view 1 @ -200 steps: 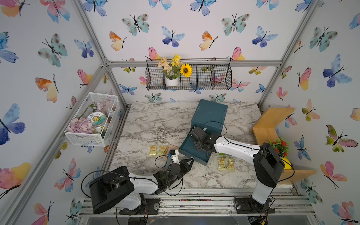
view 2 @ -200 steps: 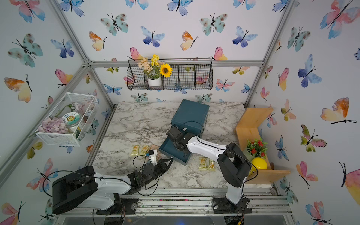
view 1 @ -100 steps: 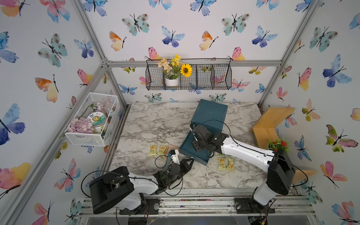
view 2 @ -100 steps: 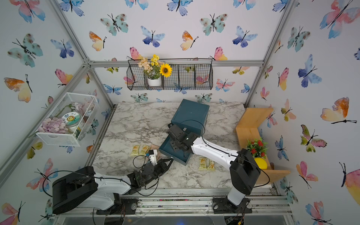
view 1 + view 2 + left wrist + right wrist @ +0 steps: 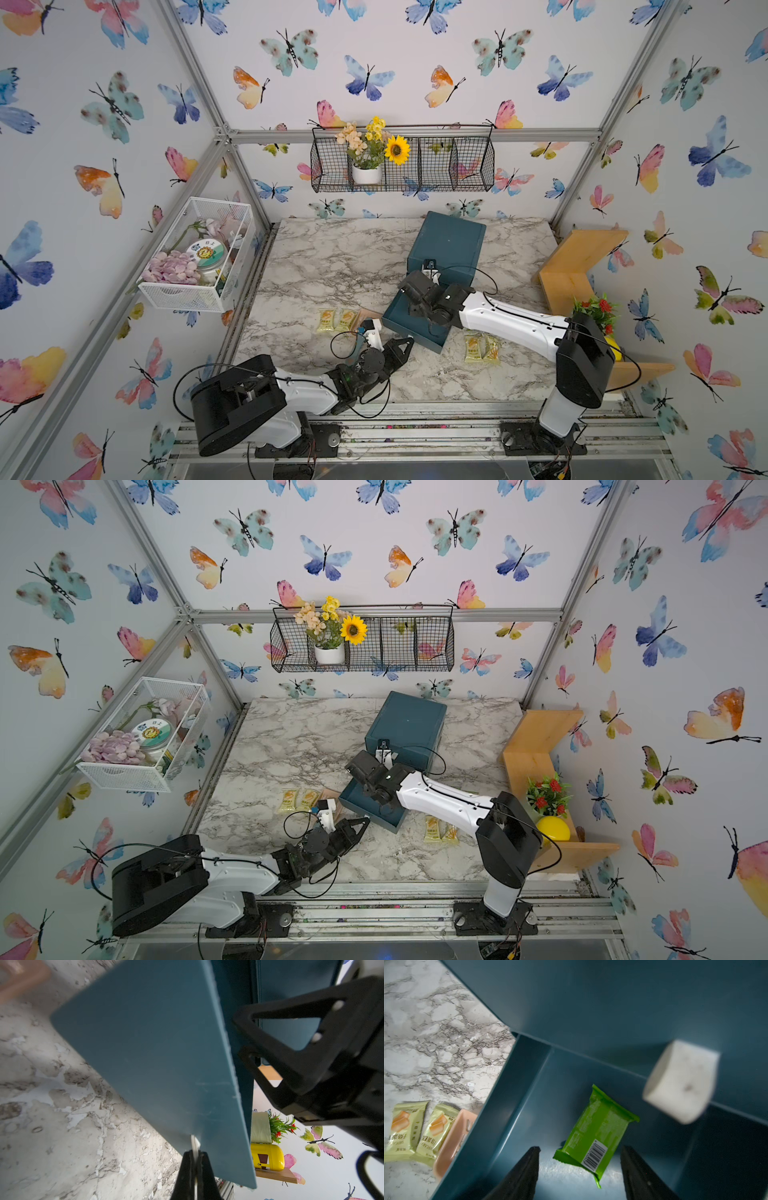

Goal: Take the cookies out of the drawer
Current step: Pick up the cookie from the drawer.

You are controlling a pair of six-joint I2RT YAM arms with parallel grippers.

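Note:
The teal drawer (image 5: 415, 337) stands pulled out of its teal cabinet (image 5: 451, 245). One bright green cookie packet (image 5: 598, 1128) lies flat on the drawer floor. My right gripper (image 5: 580, 1147) hangs open inside the drawer, its fingers on either side of the packet's near end and not touching it. Two pale yellow cookies (image 5: 336, 320) lie on the marble left of the drawer, and two more (image 5: 482, 349) to its right. My left gripper (image 5: 195, 1153) is shut on a thin pale tab at the drawer's front panel (image 5: 158, 1053).
A peach dustpan (image 5: 452, 1142) rests against the drawer's left side beside the yellow packets. A blurred white block (image 5: 681, 1082) shows near the cabinet front. A wooden shelf (image 5: 577, 266) with a red-flowered plant (image 5: 596, 309) is at the right, and a white wire basket (image 5: 195, 257) at the left wall.
My right gripper's jaws have opened wider over the drawer, and that arm's elbow has swung out to the right. The left arm has not moved.

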